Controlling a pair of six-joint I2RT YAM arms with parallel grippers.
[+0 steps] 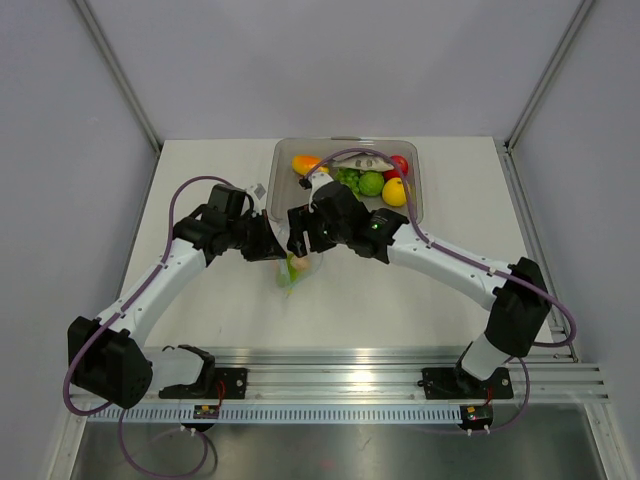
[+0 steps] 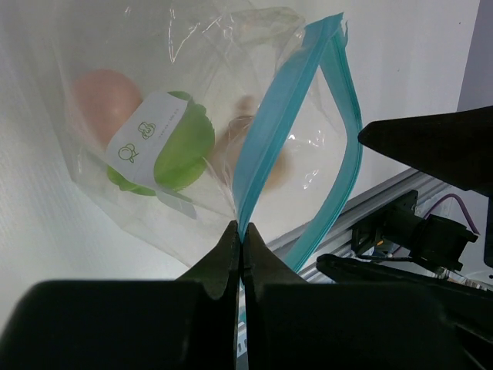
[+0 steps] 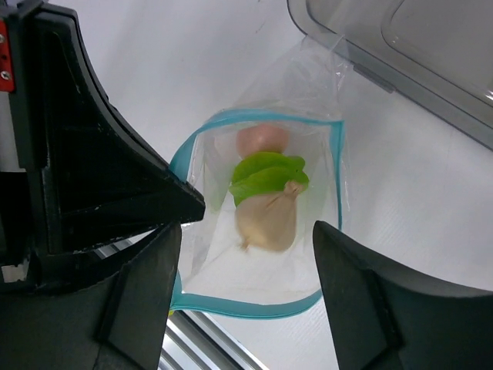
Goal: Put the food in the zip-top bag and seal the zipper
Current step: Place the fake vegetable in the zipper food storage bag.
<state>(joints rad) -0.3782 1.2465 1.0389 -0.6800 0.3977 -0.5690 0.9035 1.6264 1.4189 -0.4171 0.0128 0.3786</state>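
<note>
The zip-top bag (image 1: 294, 272) lies mid-table with its mouth held open. In the left wrist view my left gripper (image 2: 241, 235) is shut on one side of the light blue zipper (image 2: 269, 131). Inside the bag (image 2: 92, 177) are a pinkish egg (image 2: 108, 96), a green leaf (image 2: 185, 142) and a beige garlic-like piece (image 2: 250, 146). My right gripper (image 3: 246, 285) is open and empty above the open mouth, looking down on the egg (image 3: 262, 139), the leaf (image 3: 269, 173) and the beige piece (image 3: 266, 220). The zipper (image 3: 246, 308) rings the mouth. Both grippers meet over the bag in the top view, left (image 1: 278, 247) and right (image 1: 300, 240).
A rigid clear tray (image 1: 418, 205) stands at the back with more toy food: an orange mango shape (image 1: 305, 163), a green fruit (image 1: 371, 183), a red piece (image 1: 399, 165) and a yellow piece (image 1: 394, 191). Its corner shows in the right wrist view (image 3: 400, 46). An aluminium rail (image 1: 340, 380) runs along the near edge.
</note>
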